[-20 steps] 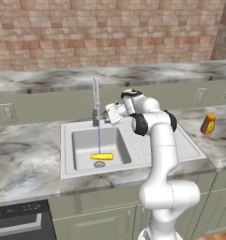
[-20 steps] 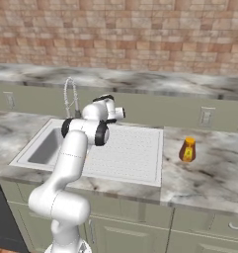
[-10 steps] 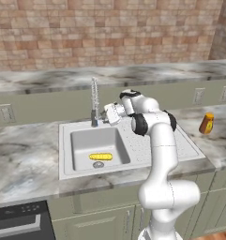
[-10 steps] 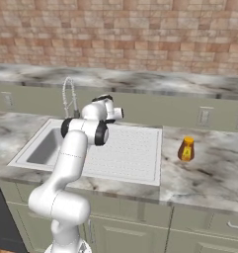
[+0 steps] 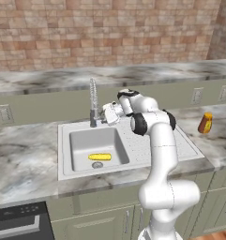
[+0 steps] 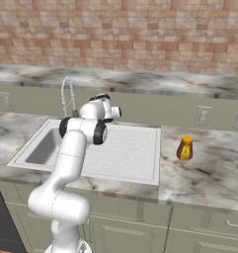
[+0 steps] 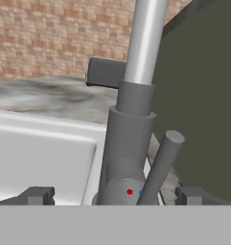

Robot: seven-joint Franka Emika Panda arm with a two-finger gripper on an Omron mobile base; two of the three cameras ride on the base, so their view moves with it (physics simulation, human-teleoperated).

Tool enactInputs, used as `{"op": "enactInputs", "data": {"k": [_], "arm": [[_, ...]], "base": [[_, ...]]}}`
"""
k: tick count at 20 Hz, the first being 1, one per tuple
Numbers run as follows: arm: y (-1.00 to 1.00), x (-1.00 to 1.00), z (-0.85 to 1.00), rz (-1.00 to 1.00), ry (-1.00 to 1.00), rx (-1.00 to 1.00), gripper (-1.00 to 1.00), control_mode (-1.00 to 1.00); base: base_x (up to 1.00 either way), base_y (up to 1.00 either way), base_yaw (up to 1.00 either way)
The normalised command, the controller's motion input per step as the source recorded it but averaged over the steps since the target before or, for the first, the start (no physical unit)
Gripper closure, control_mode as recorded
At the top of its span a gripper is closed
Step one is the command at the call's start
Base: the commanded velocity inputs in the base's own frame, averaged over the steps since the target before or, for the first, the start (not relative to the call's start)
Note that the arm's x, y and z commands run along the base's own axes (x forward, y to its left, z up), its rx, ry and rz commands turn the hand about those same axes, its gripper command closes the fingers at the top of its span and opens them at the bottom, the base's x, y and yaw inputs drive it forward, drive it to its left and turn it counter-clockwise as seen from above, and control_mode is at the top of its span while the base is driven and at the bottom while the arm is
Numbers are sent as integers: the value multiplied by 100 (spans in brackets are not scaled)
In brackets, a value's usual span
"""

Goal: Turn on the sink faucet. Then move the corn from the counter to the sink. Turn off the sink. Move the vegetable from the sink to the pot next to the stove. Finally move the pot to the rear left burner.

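With corn (image 5: 100,156) already lying in sink (image 5: 67,168) basin, step looks like shutting water off. Gripper (image 7: 114,195) spread wide, grasping nothing, straddling faucet (image 7: 131,115) base. Best nudge lever (image 7: 159,167) sideways with one fingertip, avoid pushing upright spout.

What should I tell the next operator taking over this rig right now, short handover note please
Claw: open, empty, its fingertips either side of the faucet base, next to the lever.
Corn: lying in the sink basin near the drain.
Done: corn is in the sink.
Water: no stream visible; can't tell if it's off.
Left: confirm faucet off, corn to the pot, pot to rear left burner.
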Motion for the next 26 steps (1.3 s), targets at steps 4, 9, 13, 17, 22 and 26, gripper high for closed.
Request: {"op": "enactInputs", "data": {"k": [4,9,13,17,22,26], "arm": [[-8,0,-1,0,0,0,-100,-100],[-29,0,-1,0,0,0,-100,-100],[-30,0,0,0,0,0,-100,-100],[-18,-15,0,0,-1,0,-100,-100],[0,-65,1,0,-6,0,-100,-100],[0,-77,8,-1,-6,0,-100,-100]], "base": [[0,0,0],[0,0,0],[0,0,0],[0,0,0],[0,0,0],[0,0,0]]}}
